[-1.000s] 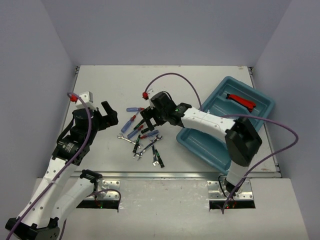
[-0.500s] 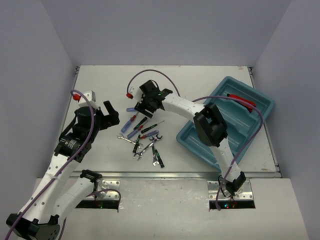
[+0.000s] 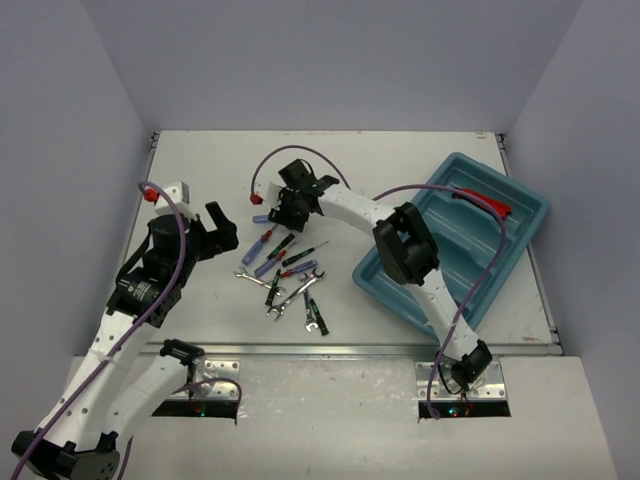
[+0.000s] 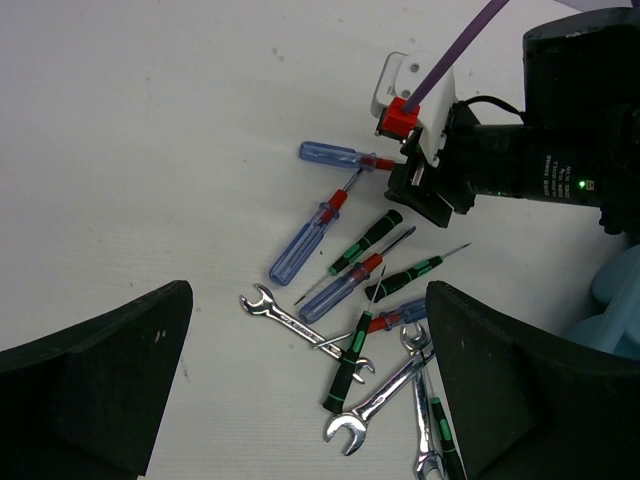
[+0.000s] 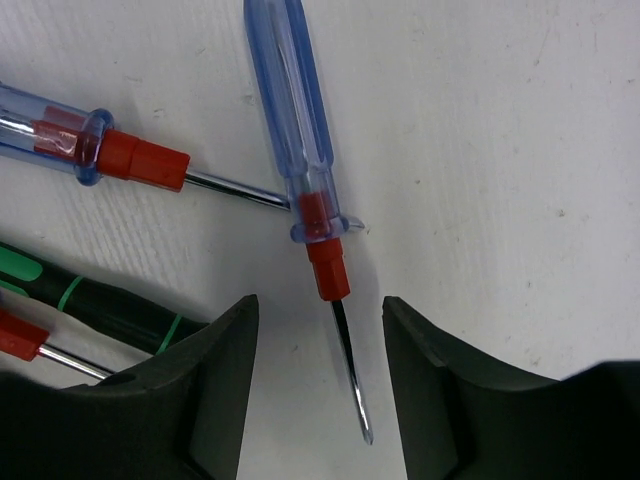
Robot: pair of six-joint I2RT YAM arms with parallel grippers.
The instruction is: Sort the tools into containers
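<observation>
Right end effector (image 5: 318, 318): mine, jaws half-narrowed, astride the shaft of the blue screwdriver (image 5: 290, 110) on the counter (image 3: 200, 160), a gap on either side.
Crowding: the second blue screwdriver (image 5: 60, 138) has its shaft touching that collar; the green-black screwdriver (image 5: 100, 300) lies beside my finger.
Tray (image 3: 480, 255): well to the right, holding a red-handled tool (image 3: 482, 203).
Left end effector (image 3: 221, 230): wide.
Since earlier: my jaws have narrowed.
</observation>
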